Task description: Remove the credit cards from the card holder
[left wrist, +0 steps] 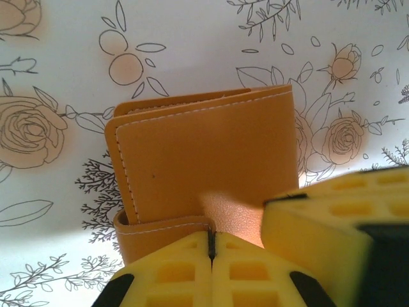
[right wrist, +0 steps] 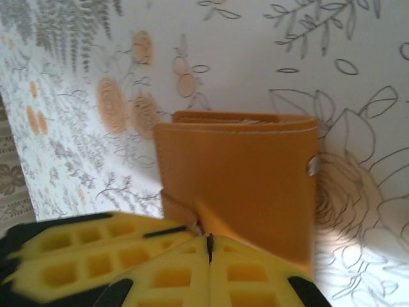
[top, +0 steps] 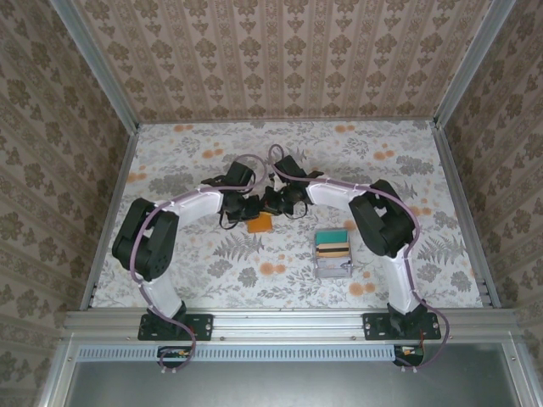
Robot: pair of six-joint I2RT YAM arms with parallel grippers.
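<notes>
Patterned walls (top: 280,51) close in a floral tabletop (top: 212,153) on three sides. From the bottom of the top view the left arm (top: 182,208) and the right arm (top: 373,212) bend inward and meet near the middle of the frame, wrists almost touching. A grey tray (top: 333,270) with teal and yellow cards lies right of centre, apart from both wrists.

The orange holder (top: 260,224) lies flat on the tabletop just below where the two wrists meet, left of the tray. In the left wrist view the holder (left wrist: 204,166) sits in the middle of the frame, folded shut, with white stitching along its edges. A thin pale line shows between its leaves at the top edge; whether that is a card I cannot tell.

The left jaws are closed. Their yellow pads (left wrist: 172,275) press together at bottom centre, with nothing between them and their tips over the holder's near edge. A pad of the right arm (left wrist: 313,236) lies just beside them at lower right.

The right jaws are closed too, pads (right wrist: 255,275) together at the bottom, tips over the holder's (right wrist: 243,185) near edge. A left-arm pad (right wrist: 96,249) is at lower left. A small metal snap (right wrist: 312,165) sits on the holder's right edge.
</notes>
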